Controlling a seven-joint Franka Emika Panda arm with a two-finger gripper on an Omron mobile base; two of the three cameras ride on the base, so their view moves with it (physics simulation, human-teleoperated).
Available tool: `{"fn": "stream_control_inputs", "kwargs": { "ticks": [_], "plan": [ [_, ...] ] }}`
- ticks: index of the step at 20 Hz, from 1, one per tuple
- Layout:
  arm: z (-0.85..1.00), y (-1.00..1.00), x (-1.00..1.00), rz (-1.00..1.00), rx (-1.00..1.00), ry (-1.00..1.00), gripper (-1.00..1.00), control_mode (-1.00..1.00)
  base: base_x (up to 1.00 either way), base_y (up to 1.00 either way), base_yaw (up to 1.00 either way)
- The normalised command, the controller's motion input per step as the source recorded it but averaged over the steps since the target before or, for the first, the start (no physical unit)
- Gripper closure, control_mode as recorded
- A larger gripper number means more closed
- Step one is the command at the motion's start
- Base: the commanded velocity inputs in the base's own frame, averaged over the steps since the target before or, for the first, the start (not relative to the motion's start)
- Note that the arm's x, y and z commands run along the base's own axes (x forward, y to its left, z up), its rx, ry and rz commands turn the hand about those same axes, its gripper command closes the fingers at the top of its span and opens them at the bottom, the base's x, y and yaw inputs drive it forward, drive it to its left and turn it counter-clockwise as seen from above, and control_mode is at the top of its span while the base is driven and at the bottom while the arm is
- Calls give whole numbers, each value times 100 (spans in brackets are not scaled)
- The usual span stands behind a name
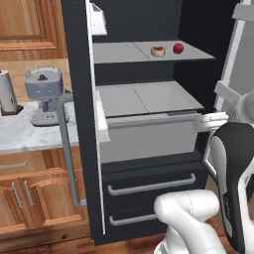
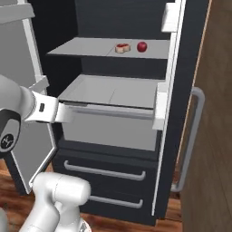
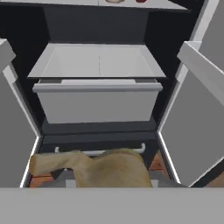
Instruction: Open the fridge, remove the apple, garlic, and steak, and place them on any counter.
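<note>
Fridge (image 1: 84, 149) doors open. Steak (image 1: 158, 51) and apple (image 1: 178, 48) side by side on upper shelf (image 1: 119, 52), apart. Grey drawer (image 1: 149, 134) below, pushed in. Gripper (image 3: 94, 168) in front of fridge, clamped on tan garlic (image 3: 96, 166), per hand view.

A grey-blue coffee machine (image 1: 44, 94) stands on the marble top at the left, with a white paper towel roll (image 1: 7, 92) on a dark base just to its left. Wooden wall cabinets (image 1: 30, 25) hang above; the floor (image 2: 11, 199) is wood.
</note>
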Motion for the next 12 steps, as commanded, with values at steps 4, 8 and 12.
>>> {"fn": "stream_control_inputs", "kwargs": {
  "ticks": [4,8,12],
  "plan": [
    [0,0,0,0,0,0,100,100,-100,0,0],
    [0,0,0,0,0,0,100,100,-74,0,0],
    [0,0,0,0,0,0,100,100,-4,21,0]
  ]
}}
